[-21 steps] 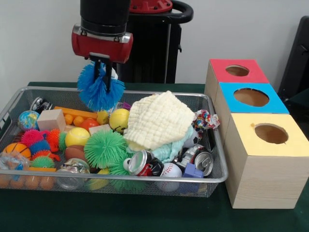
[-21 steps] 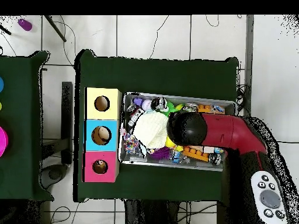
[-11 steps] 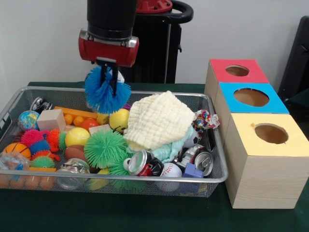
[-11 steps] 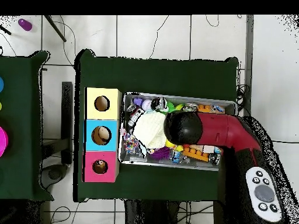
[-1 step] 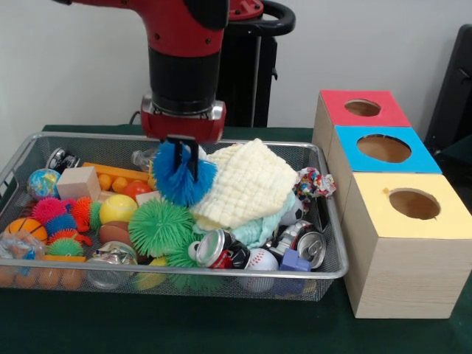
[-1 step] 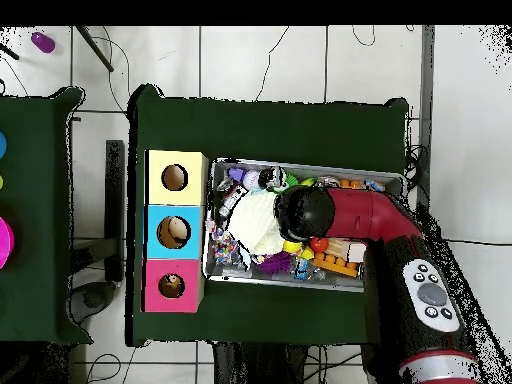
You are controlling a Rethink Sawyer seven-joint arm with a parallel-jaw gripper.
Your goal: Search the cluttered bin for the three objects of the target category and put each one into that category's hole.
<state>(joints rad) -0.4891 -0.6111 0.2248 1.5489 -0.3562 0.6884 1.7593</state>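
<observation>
1. The gripper (image 5: 183,158) was clamped on a blue spiky ball (image 5: 182,181), its dark fingers pressed into the ball's top.
2. The ball hung above the wire bin (image 5: 333,267), over the bin's middle, just beside the cream cloth (image 5: 247,183) and above a green spiky ball (image 5: 159,226).
3. In the overhead view the arm (image 6: 345,214) covered the ball and the middle of the bin (image 6: 300,283).
4. More spiky balls, pink, orange, blue and green, lay in a cluster (image 5: 62,221) near the bin's left end in the front view.
5. Crushed cans (image 5: 221,249) and a baseball (image 5: 261,259) lay along the bin's near edge.
6. Three boxes stood in a row beside the bin's right end: a red box (image 5: 341,108), a blue box (image 5: 410,161) and a yellow box (image 5: 450,221), each with a round hole in its top.
</observation>
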